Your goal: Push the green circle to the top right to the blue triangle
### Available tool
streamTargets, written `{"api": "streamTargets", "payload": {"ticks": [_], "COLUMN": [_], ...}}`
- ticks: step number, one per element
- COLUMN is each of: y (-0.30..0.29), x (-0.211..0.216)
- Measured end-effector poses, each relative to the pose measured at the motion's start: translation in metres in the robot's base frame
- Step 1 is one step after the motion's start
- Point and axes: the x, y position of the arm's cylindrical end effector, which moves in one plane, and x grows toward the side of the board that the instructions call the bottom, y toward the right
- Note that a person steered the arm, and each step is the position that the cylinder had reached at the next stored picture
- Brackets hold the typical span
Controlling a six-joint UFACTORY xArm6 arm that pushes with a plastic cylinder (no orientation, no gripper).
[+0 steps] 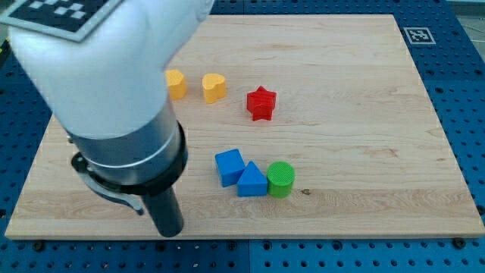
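Observation:
The green circle (pixel 280 179) lies on the wooden board, low and a little right of the middle. It touches the right side of the blue triangle (pixel 251 181). A blue cube (pixel 229 166) sits against the triangle's upper left. My tip (pixel 170 232) is near the board's bottom edge, well to the left of these blocks and touching none of them. The arm's big white and black body covers the board's upper left.
A red star (pixel 261 103) lies above the blue blocks. A yellow heart (pixel 214 87) and a second yellow block (pixel 176 83) lie left of the star. The wooden board (pixel 364 114) rests on a blue pegboard table.

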Motion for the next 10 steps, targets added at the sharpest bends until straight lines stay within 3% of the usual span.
{"api": "streamTargets", "payload": {"ticks": [5,10], "y": [0.132,0.149], "x": [-0.001,-0.051]}}
